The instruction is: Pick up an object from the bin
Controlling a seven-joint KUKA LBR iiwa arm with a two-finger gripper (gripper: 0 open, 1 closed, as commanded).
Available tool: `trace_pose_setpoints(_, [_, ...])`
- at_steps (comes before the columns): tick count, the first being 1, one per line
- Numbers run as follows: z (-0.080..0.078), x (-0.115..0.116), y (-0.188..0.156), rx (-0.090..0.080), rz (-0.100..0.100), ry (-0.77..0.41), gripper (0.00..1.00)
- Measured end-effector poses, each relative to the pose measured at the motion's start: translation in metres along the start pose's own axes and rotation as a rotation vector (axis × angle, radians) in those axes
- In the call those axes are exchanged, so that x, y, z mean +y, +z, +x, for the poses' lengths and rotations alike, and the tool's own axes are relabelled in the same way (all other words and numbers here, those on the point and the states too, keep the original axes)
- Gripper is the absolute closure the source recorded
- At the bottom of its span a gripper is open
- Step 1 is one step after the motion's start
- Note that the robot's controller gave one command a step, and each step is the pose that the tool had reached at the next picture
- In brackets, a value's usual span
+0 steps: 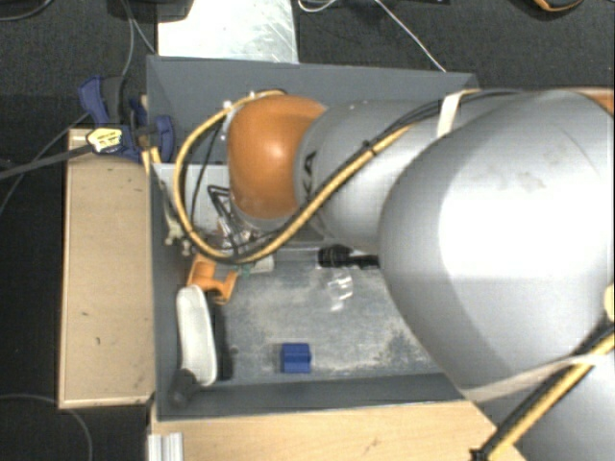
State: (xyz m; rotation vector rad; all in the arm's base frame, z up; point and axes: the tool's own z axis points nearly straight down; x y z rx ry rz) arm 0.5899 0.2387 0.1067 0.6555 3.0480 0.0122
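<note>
Grey, scuffed metal forms the floor of the bin (pixel 250 325), and its walls slope up on every side. The arm (pixel 500 248) comes in from the right and covers the right half of the bin. Its orange cover (pixel 269 157) hangs over the left rear part, and a yellow cable (pixel 197 142) loops around the cover.

The gripper (pixel 233 241) shows as dark and metallic parts under the cover, low near the left wall. Whether it stands wide or narrow cannot be told, and nothing can be seen held in it.

The nearest thing is a small orange piece (pixel 209 279) on the floor, just in front of the gripper and slightly to its left. Whether the two touch cannot be told.

A long white oblong thing (pixel 195 334) lies along the left wall just in front of the orange piece, close against the wall's foot, with a dark part at its front end. A small blue block (pixel 295 358) sits alone near the front wall, well apart from the gripper. A clear piece (pixel 338 291) lies near the middle, and a black part (pixel 338 255) lies just behind it at the edge of the arm.

Bare floor lies between the white thing, the blue block and the clear piece. The left wall and the white thing crowd the orange piece on its left and front.
</note>
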Motion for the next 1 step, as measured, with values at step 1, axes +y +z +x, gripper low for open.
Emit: trace_pose_setpoints(1, [0.0003,0.0001,-0.0067,0.000,0.001,-0.002,1.00])
